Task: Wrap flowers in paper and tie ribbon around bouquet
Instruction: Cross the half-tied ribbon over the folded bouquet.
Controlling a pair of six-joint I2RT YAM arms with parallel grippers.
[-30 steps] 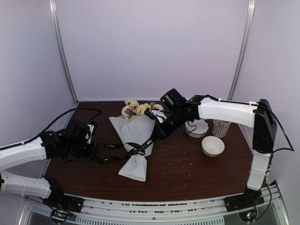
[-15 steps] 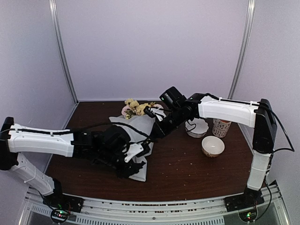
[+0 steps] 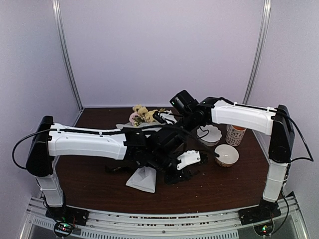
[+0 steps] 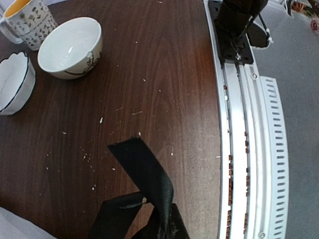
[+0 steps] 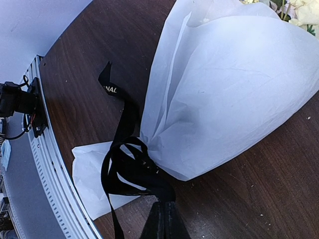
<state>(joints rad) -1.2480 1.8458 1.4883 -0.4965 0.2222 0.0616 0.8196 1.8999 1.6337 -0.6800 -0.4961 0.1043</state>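
The bouquet lies on the dark wooden table, its flowers toward the back wall. A loop of black ribbon cinches the pale paper cone at its narrow end. The right gripper is clamped tight on the ribbon just beside that loop, and the left gripper, stretched across near the white bowl, pinches another ribbon length.
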